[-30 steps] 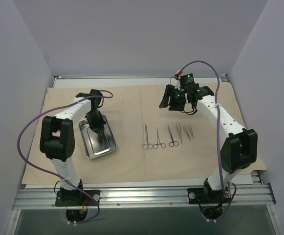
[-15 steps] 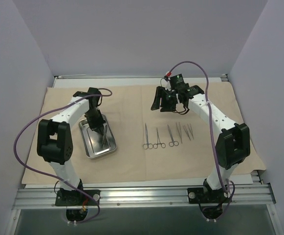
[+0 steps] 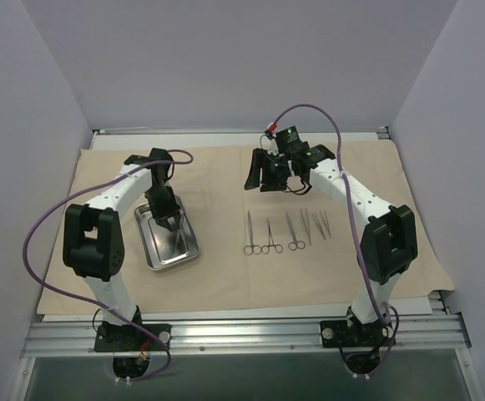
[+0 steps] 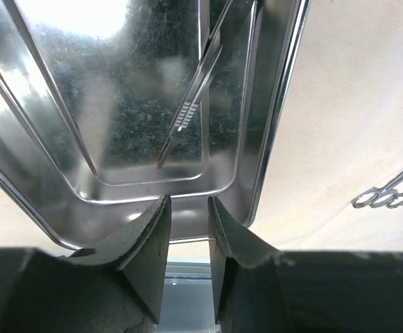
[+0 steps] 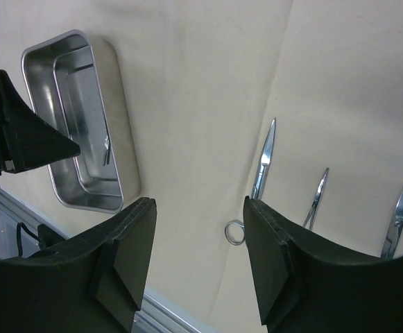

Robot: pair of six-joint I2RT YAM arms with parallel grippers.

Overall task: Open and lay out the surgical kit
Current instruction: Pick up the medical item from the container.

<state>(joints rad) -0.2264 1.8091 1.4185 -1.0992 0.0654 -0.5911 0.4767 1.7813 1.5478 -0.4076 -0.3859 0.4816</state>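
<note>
Above the cloth wrap, the right gripper has shifted leftward, jaws apart.

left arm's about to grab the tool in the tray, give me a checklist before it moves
1. Tool lies loose in the tray, beside one long wall: ok
2. Left claw empty, jaws a narrow gap apart: ok
3. Tool between the left fingers: not ok, it lies ahead of the tips
4. Left claw's height above the tray floor: cannot tell
5. Right claw open, empty, away from the tray: ok
6. Bare cloth beside the row of six laid-out tools: ok
</note>
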